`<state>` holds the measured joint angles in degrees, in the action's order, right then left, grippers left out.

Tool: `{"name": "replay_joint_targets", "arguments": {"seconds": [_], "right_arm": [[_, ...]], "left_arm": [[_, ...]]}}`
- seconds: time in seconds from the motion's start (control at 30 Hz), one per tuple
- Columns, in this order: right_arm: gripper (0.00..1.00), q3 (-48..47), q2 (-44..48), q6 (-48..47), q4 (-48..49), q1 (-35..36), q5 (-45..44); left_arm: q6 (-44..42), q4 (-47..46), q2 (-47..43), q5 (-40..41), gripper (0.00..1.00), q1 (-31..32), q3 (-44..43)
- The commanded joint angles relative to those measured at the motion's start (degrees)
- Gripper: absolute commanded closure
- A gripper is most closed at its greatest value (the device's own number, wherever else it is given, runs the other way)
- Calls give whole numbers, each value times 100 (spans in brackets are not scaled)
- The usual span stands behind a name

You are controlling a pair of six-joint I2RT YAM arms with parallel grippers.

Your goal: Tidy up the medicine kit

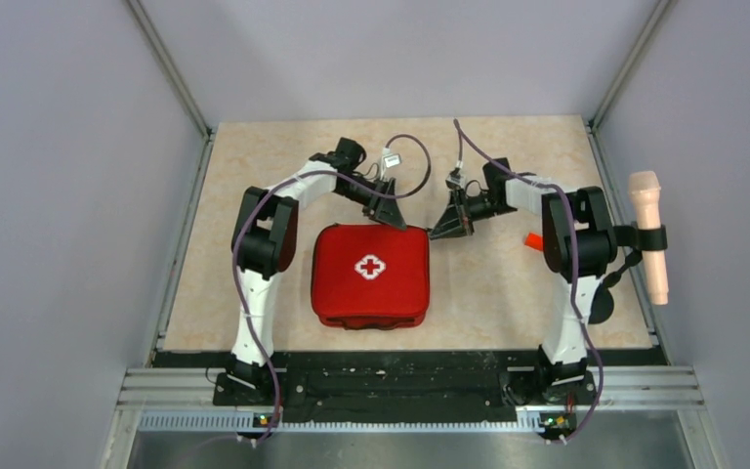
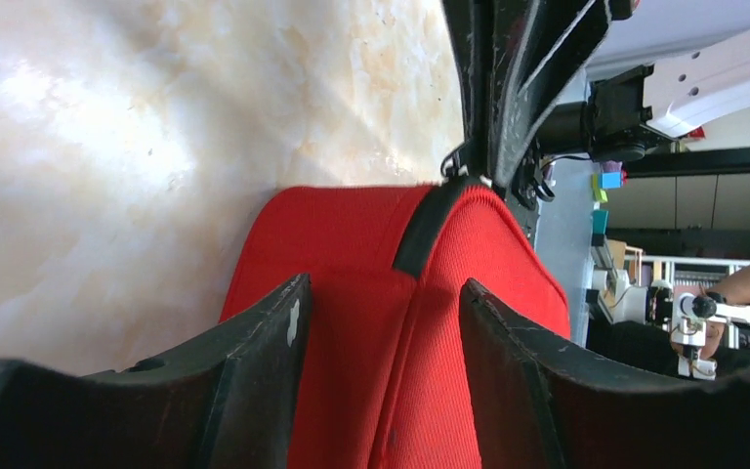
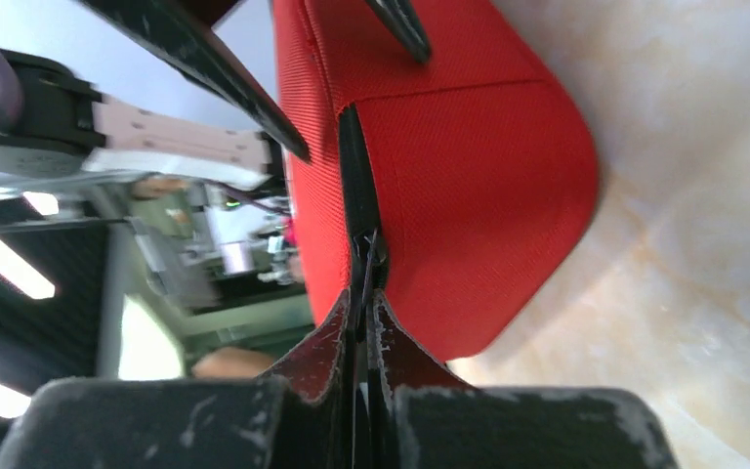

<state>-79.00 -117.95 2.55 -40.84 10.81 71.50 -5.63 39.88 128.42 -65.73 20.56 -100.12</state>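
Note:
The medicine kit (image 1: 371, 274) is a square red soft case with a white cross on its lid, lying closed at the table's middle. My left gripper (image 1: 389, 217) is open at the kit's far edge. In the left wrist view its jaws (image 2: 386, 283) stand wide apart on either side of the red fabric (image 2: 381, 342), below a black strip (image 2: 430, 230). My right gripper (image 1: 439, 233) is at the kit's far right corner. In the right wrist view it (image 3: 359, 298) is shut on the thin zipper pull (image 3: 363, 262) in the black zip line of the kit (image 3: 469, 166).
A small orange-red cap (image 1: 533, 240) lies on the table just beside the right arm. A beige handle-shaped object (image 1: 647, 234) is strapped at the right side. Grey walls close in the beige table (image 1: 508, 293) on three sides.

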Motion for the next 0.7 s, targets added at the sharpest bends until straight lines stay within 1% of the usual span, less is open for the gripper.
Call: {"name": "replay_joint_targets", "arguments": {"seconds": [0.0, 0.03, 0.07, 0.1, 0.2, 0.23, 0.27, 0.33, 0.37, 0.4, 0.43, 0.47, 0.5, 0.53, 0.57, 0.6, 0.67], "right_arm": [[100, 636, -97, 4433, 3534, 97, 1729], [100, 813, -138, 5198, 4532, 96, 1860], [100, 926, -175, 5773, 5180, 85, 1941], [100, 920, -207, 5817, 5257, 79, 1957], [93, 921, -176, 5831, 5232, 19, 1780], [88, 919, -143, 5825, 5258, -15, 1687], [81, 914, -84, 5804, 5349, -54, 1583], [68, 890, 102, 5490, 5391, -168, 1293], [61, 822, 210, 5193, 5129, -255, 1113], [56, 684, 294, 4647, 4570, -325, 905], [53, 498, 381, 3874, 3812, -381, 695], [49, 217, 437, 2926, 2781, -413, 382], [46, -67, 471, 1810, 1792, -435, -24], [45, -345, 481, 899, 1050, -439, -394], [44, -504, 514, 241, 596, -444, -739], [44, -577, 570, -147, 378, -454, -961], [44, -604, 745, -788, 231, -474, -1264]], "left_arm": [[-64, -86, 205, -224, 40, 264, -314], [-59, -85, 250, -199, 43, 311, -340], [-52, -90, 292, -188, 48, 342, -360], [-51, -94, 334, -204, 54, 358, -374], [-106, -34, 377, -264, 69, 354, -377], [-177, 20, 365, -276, 73, 353, -373], [-224, 67, 353, -300, 78, 346, -362], [-276, 114, 318, -345, 86, 315, -330], [-281, 112, 302, -370, 90, 286, -306], [-279, 114, 295, -396, 91, 264, -292], [-276, 116, 291, -411, 93, 242, -278], [-265, 117, 293, -432, 94, 232, -268], [-257, 117, 290, -450, 96, 218, -260], [-239, 119, 291, -467, 97, 213, -256], [-232, 121, 285, -489, 99, 204, -248], [-232, 125, 283, -503, 100, 193, -241], [-229, 130, 249, -534, 100, 173, -216]]}}
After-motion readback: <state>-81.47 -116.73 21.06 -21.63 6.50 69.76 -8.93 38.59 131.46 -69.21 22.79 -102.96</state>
